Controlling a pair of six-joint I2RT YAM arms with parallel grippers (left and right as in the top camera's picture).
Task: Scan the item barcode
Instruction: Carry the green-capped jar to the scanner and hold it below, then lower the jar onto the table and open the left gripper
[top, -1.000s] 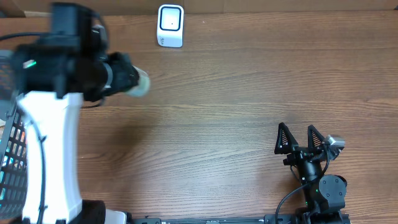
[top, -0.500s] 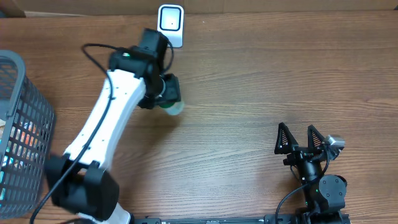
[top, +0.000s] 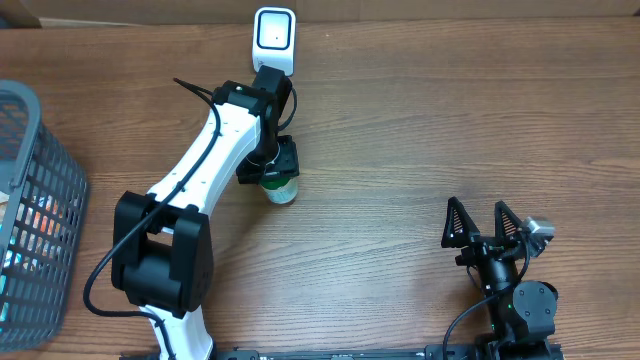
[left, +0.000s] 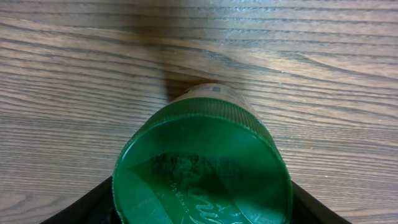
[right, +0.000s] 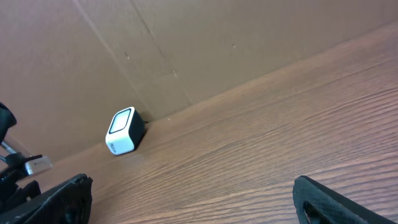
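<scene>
1. Overhead, the left tool (top: 272, 176) pinches a green-capped bottle (top: 281, 190) near the scanner (top: 274, 40), not touching it: fetched, I judge, but the scan is not yet done. The mesh basket (top: 50, 170) at the desk's (top: 420, 120) left edge holds colourful items (top: 38, 215), unidentifiable. The right tool (top: 483, 222) rests spread, empty.
2. Left wrist: the bottle's cap (left: 205, 174) fills the view between dark fingers (left: 78, 210).
3. Right wrist: spread fingers (right: 59, 199), scanner (right: 123, 130) well apart.

White left arm (top: 195, 160) with black joints (top: 160, 265) and cable (top: 196, 90); black right gripper (top: 476, 204).

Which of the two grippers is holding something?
The left gripper, closed on the green-lidded bottle; the right gripper sits open and empty.
</scene>
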